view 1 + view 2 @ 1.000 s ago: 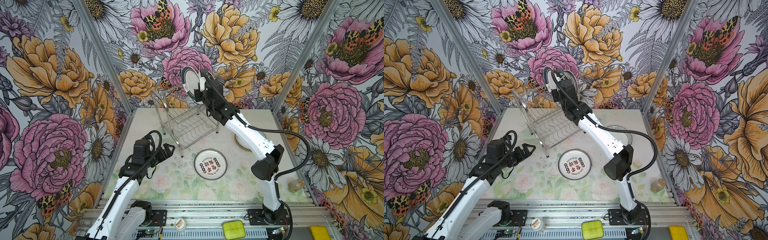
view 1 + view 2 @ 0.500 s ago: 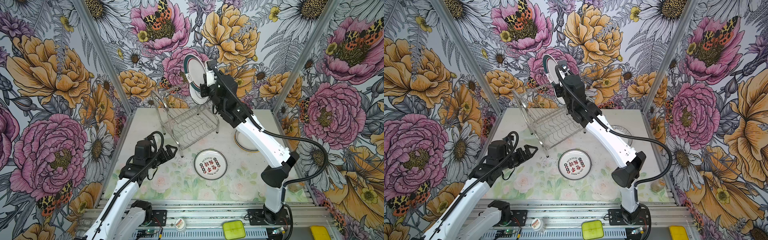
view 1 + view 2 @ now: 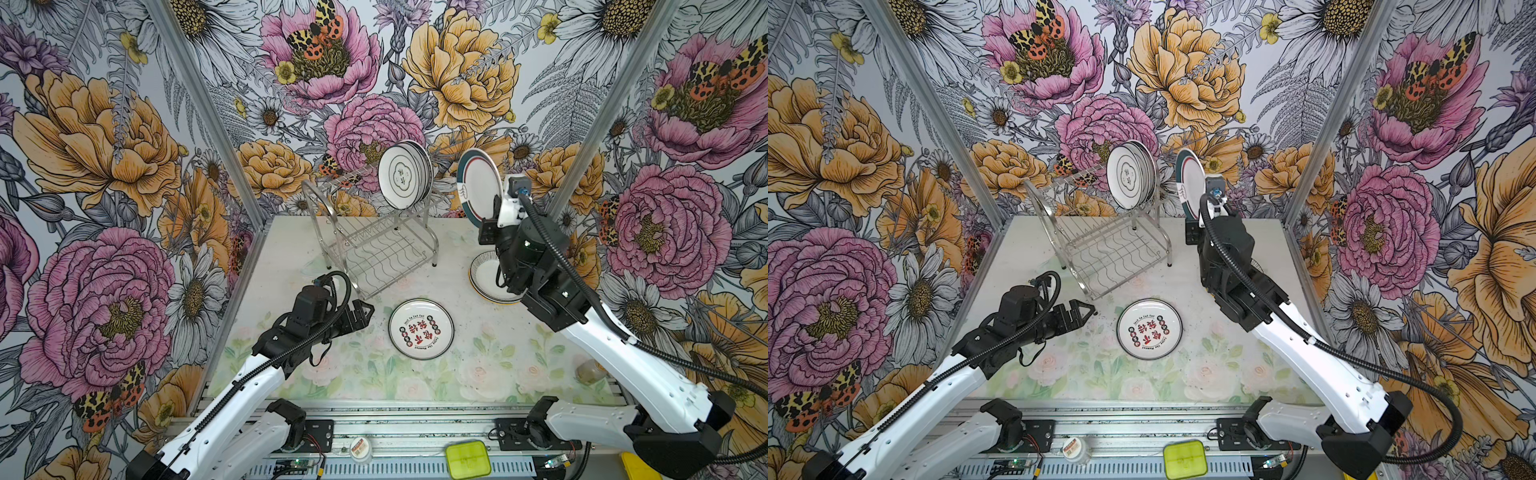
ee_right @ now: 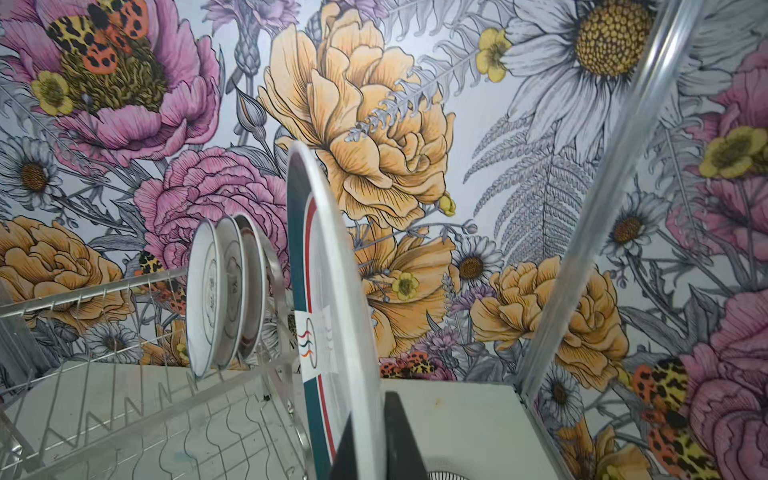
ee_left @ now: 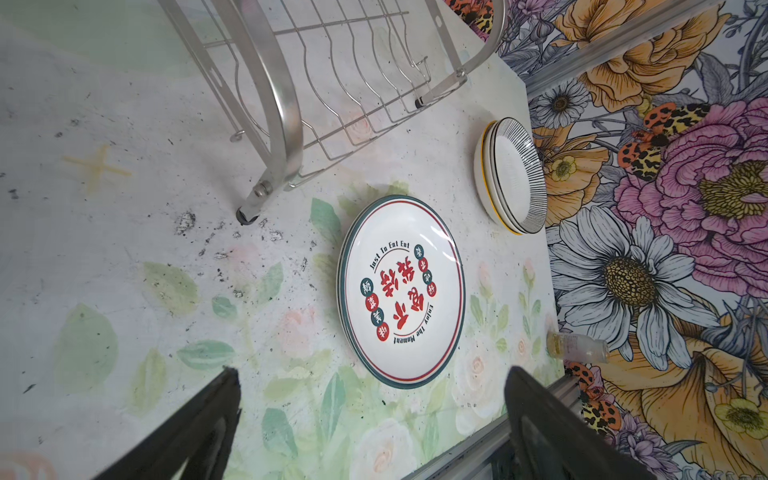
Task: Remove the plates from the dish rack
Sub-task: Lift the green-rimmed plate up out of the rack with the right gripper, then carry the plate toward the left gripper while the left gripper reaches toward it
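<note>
While the right pincer (image 4: pixel 371 446) stays out past the rack (image 3: pixel 374 253), it is clenched on the lower rim of the teal plate (image 3: pixel 478 187). That plate hangs on edge in the air, touching no wire, at 3 o'clock from the rack's upper tier in both top views.

Rack: two tiers, on the table (image 3: pixel 291 249) toward 12 o'clock. Three plates (image 3: pixel 403 174) stand on edge in the upper tier, bunched at its 1 o'clock end. The front one shows a cloud emblem.

Red plate (image 3: pixel 420 329): flat on the table, at 5 o'clock from the rack and apart from its near foot.

Stack (image 3: pixel 484 280): flat on the table at 3 o'clock from the rack, partly hidden under the right arm. In the left wrist view the stack (image 5: pixel 513 174) has a striped rim on top and a yellow edge beneath.

Left pincer (image 3: pixel 359 318): released, jaws wide, nothing between them. It hovers over the table at 9 o'clock from the red plate, just beside the rack's near corner.
</note>
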`<state>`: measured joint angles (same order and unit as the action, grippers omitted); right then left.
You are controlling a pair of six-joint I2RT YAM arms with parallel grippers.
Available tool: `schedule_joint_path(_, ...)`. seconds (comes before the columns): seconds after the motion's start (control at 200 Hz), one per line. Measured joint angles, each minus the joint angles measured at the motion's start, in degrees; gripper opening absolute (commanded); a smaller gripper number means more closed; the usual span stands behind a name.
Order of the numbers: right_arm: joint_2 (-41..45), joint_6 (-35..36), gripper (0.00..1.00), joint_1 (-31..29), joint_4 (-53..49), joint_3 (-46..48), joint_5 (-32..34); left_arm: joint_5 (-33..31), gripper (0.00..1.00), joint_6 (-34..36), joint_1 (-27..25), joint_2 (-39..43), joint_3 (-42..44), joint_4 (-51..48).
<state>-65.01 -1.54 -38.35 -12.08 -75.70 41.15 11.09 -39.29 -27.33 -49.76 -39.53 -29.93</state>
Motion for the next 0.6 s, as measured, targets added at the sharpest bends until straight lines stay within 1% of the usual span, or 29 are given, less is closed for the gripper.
schedule_joint_path(0.15, 9.25, -12.24, 0.00, 2.86, -5.33, 13.00, -0.96, -1.33, 0.99, -0.85, -3.13, -3.37, -0.02, 2.73)
schedule_joint_path(0.27, 14.01, -22.51, 0.00, 4.57, -9.64, 20.11, -4.61, -2.12, 0.99, -1.09, -5.84, -7.28, -0.26, 4.70)
schedule_joint_path(0.44, 13.99, -34.60, 0.00, 6.78, -12.41, 24.81, -14.80, -2.73, 0.99, -1.27, -8.09, -11.76, -1.77, 7.96)
schedule_joint_path(0.6, 11.82, -43.06, 0.00, 7.30, -12.50, 27.23, -24.55, -2.71, 0.99, -1.27, -8.83, -15.19, -2.80, 12.13)
